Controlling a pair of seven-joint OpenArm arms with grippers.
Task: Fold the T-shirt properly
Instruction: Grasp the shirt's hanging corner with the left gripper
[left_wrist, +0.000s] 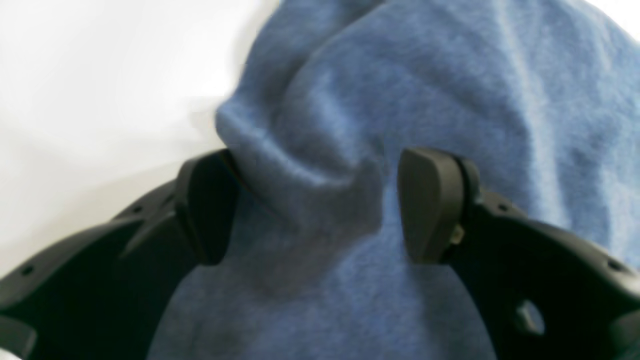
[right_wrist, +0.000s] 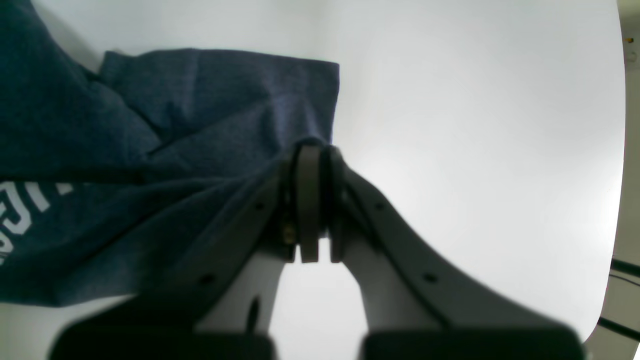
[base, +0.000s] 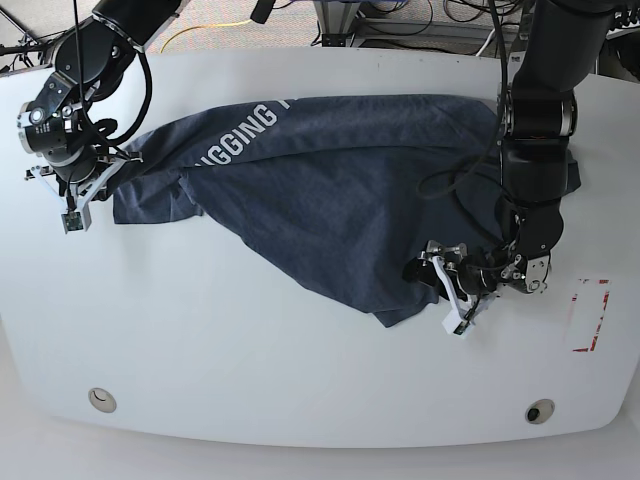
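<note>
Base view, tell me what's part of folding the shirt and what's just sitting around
Part of the job:
T-shirt
left hand, open around a fold of cloth
right hand, shut on the sleeve edge

Just there:
red-striped white marker
two round table fittings

The T-shirt (base: 330, 200) is dark navy-blue, heathered, with white printed lettering (base: 245, 135). The table (base: 250, 360) is plain white; both arms are black.
</note>
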